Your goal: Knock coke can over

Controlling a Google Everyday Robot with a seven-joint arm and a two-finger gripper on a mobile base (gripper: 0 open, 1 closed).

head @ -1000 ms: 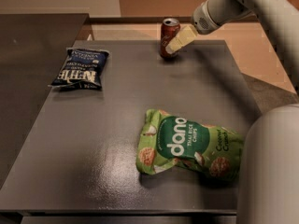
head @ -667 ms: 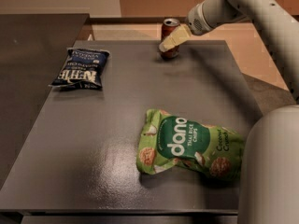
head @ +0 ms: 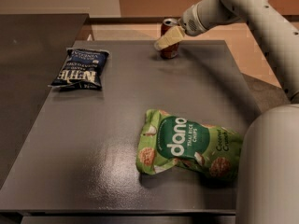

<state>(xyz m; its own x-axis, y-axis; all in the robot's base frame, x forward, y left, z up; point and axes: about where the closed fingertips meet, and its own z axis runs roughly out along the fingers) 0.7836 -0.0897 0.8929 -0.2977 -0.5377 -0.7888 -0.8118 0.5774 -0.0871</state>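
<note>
The coke can (head: 170,53) is a small dark-red can with a silver top. It stands upright at the far edge of the dark table (head: 107,120), right of middle. My gripper (head: 162,42) reaches in from the upper right on the white arm (head: 219,8). Its cream tip lies across the front of the can's middle and points down-left. The tip hides part of the can's side. I cannot tell whether it touches the can.
A dark blue chip bag (head: 80,68) lies at the far left of the table. A green Dang rice chips bag (head: 189,147) lies at the near right. The robot's white body (head: 268,171) fills the lower right corner. A second dark surface (head: 28,45) adjoins on the left.
My gripper has moved a little left across the front of the can. The can stays upright in the same place. The bags have not moved.
</note>
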